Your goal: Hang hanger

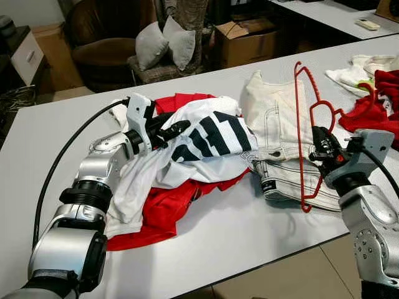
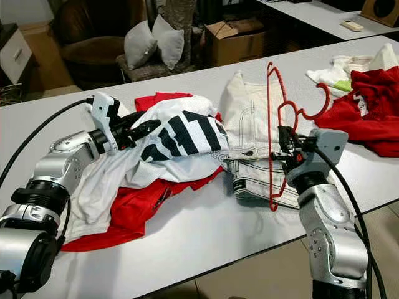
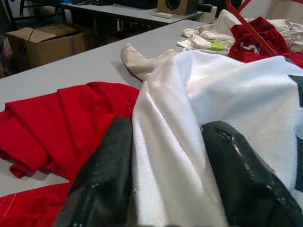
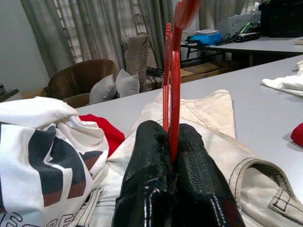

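— Right claw (image 1: 322, 148) first: what do we have in it?

— We see its two black fingers (image 4: 147, 175) pinched tight on the red hanger (image 1: 303, 134). They grip a thin red bar of it, and the hanger stands nearly upright, its hook (image 2: 316, 103) curling toward the right. Its lower end comes down over the cream jeans (image 1: 274, 124) on the white bench (image 1: 249, 230).

— And what lies under the hanger?

— The jeans are spread flat near the bench's front edge, waistband toward us. Just to their left is a heap of clothes: a white shirt with dark block lettering (image 1: 209, 140) on top, and a red garment (image 1: 168, 208) beneath it that spills out toward the front.

— Where is our left claw (image 1: 171, 132)?

— On that heap. Its fingers (image 3: 102, 182) are parted, with a fold of the white shirt running up between them, but we call it free rather than closed on the cloth.

— Anything farther out?

— At the bench's far right sits another pile, red cloth (image 2: 368, 115) with pale pieces (image 1: 358, 68) beside it. Beyond the bench we make out a brown armchair (image 1: 106, 37), two grey cushions (image 1: 163, 43) and a cardboard box (image 1: 246, 40) on the floor.
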### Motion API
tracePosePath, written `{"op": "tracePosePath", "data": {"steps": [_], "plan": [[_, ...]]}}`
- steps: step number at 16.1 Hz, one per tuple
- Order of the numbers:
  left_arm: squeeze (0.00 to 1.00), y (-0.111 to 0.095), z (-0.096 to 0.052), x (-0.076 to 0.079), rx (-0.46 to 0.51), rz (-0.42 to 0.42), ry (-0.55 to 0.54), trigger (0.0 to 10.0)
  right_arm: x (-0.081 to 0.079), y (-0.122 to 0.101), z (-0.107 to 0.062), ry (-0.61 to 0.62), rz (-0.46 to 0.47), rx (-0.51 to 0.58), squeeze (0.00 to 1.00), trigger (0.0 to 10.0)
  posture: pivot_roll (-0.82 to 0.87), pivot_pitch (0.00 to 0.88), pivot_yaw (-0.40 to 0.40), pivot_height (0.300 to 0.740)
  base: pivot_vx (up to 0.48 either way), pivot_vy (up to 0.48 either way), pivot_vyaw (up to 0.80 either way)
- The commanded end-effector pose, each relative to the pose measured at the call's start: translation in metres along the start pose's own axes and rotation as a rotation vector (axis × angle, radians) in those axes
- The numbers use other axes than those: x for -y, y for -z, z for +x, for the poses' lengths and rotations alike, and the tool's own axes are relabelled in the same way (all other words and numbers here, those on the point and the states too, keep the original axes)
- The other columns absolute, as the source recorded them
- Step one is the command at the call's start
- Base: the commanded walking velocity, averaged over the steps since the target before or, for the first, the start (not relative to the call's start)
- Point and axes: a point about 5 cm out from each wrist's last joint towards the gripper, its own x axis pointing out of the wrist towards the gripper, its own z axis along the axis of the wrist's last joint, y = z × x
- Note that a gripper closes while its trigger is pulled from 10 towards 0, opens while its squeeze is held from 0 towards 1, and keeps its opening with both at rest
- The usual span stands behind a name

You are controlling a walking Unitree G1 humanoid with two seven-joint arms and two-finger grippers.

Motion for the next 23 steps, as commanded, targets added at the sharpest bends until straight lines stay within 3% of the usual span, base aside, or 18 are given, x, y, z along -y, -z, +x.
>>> {"op": "tracePosePath", "data": {"steps": [1,6,9,10,12,14,15,16,18,19,20,21,23], "plan": [[0.00,-0.005,-0.003,-0.005,0.009,0.013,-0.019,0.0,-0.003,-0.003,0.000,-0.019,-0.006,0.004,0.00,10.0,-0.22,0.000,0.104,0.740,0.000,0.000,0.00],[0.00,-0.013,-0.002,-0.009,0.054,0.056,-0.062,0.0,-0.004,-0.002,0.000,-0.053,-0.019,-0.005,0.00,10.0,-0.21,0.000,0.099,0.740,0.000,0.000,0.00],[0.00,-0.046,-0.003,-0.018,0.089,0.298,-0.157,0.0,-0.014,-0.009,-0.001,-0.249,-0.094,-0.024,0.00,10.0,-0.21,0.000,0.098,0.740,0.000,0.000,0.00],[0.00,-0.073,-0.002,-0.018,0.142,0.407,-0.158,0.0,-0.018,-0.016,-0.004,-0.361,-0.139,-0.037,0.00,10.0,-0.20,0.000,0.105,0.740,0.000,0.000,0.00],[0.00,-0.089,0.000,-0.017,0.167,0.471,-0.157,0.0,-0.020,-0.020,-0.008,-0.429,-0.183,-0.052,0.00,10.0,-0.20,0.000,0.105,0.740,0.000,0.000,0.00],[0.00,-0.142,0.002,-0.009,0.281,0.657,-0.147,0.0,-0.017,-0.033,-0.013,-0.506,-0.273,-0.066,0.00,10.0,-0.21,0.000,0.109,0.740,0.000,0.000,0.00],[0.00,-0.163,0.002,-0.004,0.340,0.702,-0.129,0.0,-0.009,-0.041,-0.009,-0.458,-0.303,-0.037,0.00,10.0,-0.21,0.000,0.111,0.740,0.000,0.000,0.00],[0.00,-0.172,0.005,-0.002,0.279,0.740,-0.099,0.0,0.000,-0.051,-0.004,-0.381,-0.338,0.003,0.00,10.0,-0.21,0.000,0.116,0.740,0.000,0.000,0.00],[0.00,-0.154,0.008,-0.009,0.124,0.657,-0.064,0.0,0.012,-0.052,0.002,-0.243,-0.320,-0.001,0.00,10.0,-0.22,0.000,0.126,0.740,0.000,0.000,0.00],[0.00,-0.133,0.009,-0.015,0.056,0.575,-0.069,1.4,0.020,-0.049,0.002,-0.158,-0.299,-0.011,0.00,10.0,-0.22,0.000,0.129,0.740,0.000,0.000,0.00],[0.00,-0.098,0.013,-0.017,0.054,0.346,-0.056,10.0,0.023,-0.038,-0.002,-0.113,-0.257,-0.041,0.00,10.0,-0.23,0.000,0.132,0.740,0.000,0.000,0.00],[1.00,-0.081,0.013,-0.018,0.044,0.248,-0.068,10.0,0.018,-0.032,-0.005,-0.138,-0.250,-0.060,0.00,10.0,-0.23,0.000,0.133,0.740,0.000,0.000,0.00],[1.00,-0.055,0.011,-0.019,-0.004,0.159,-0.084,10.0,0.006,-0.025,-0.014,-0.244,-0.248,-0.097,0.00,10.0,-0.24,0.000,0.129,0.740,0.000,0.000,0.00]]}}
